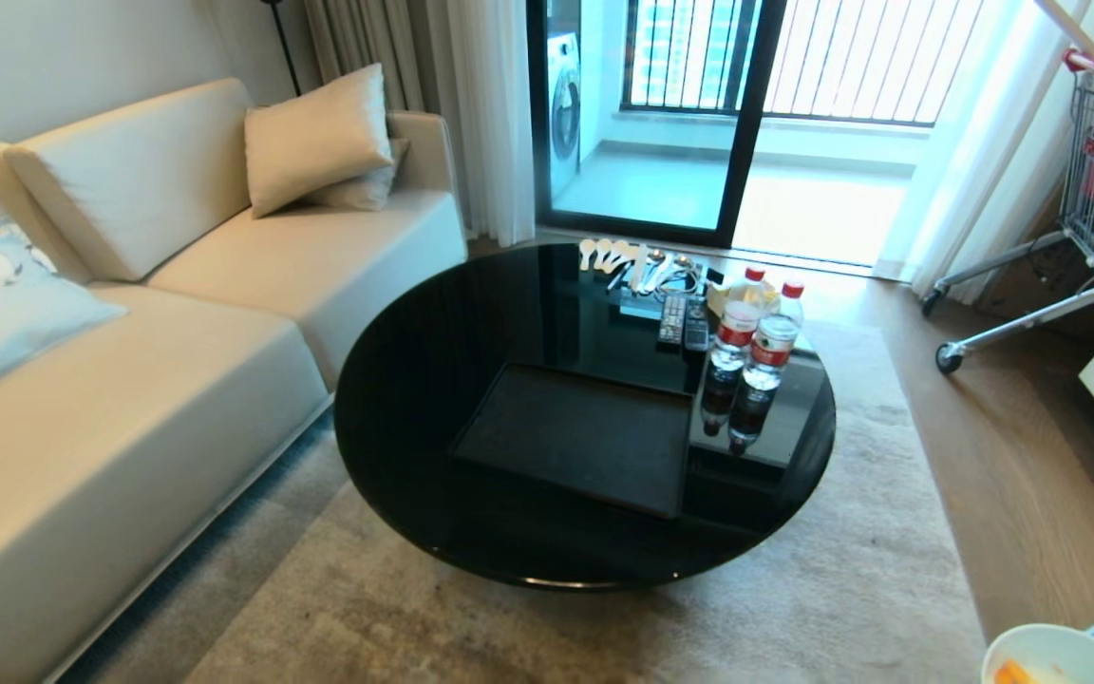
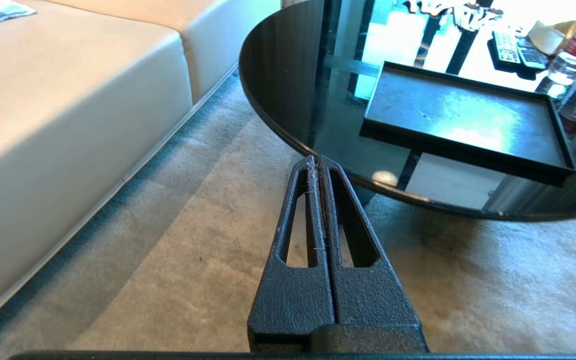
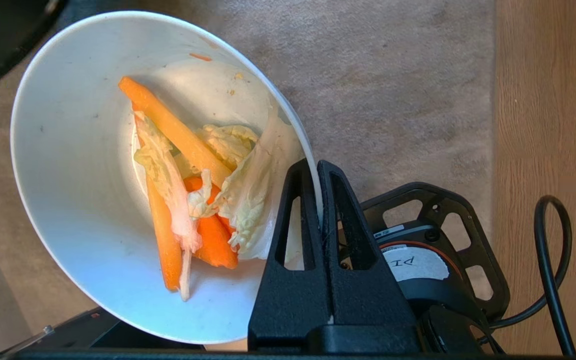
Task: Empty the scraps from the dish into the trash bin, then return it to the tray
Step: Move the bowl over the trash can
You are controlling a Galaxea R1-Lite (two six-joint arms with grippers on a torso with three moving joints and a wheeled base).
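The right gripper's (image 3: 319, 172) fingers are pinched tight on the rim of the dish (image 3: 83, 200), one inside and one outside the wall. The dish hangs over the carpet (image 3: 393, 90) off the table's (image 1: 433, 380) near right side, well apart from the tray (image 1: 575, 437), and the scraps (image 3: 188, 190) lie heaped against the wall by the fingers. A rim pinch is a thin hold, so my judgement is to carry the dish level and slowly, then tip it away from the fingers only once it is over the trash bin. The left gripper (image 2: 318, 165) hangs idle beside the table with its fingers pressed together.

The trash bin shows in no view. The head view cuts the dish to a sliver at its lower right corner.
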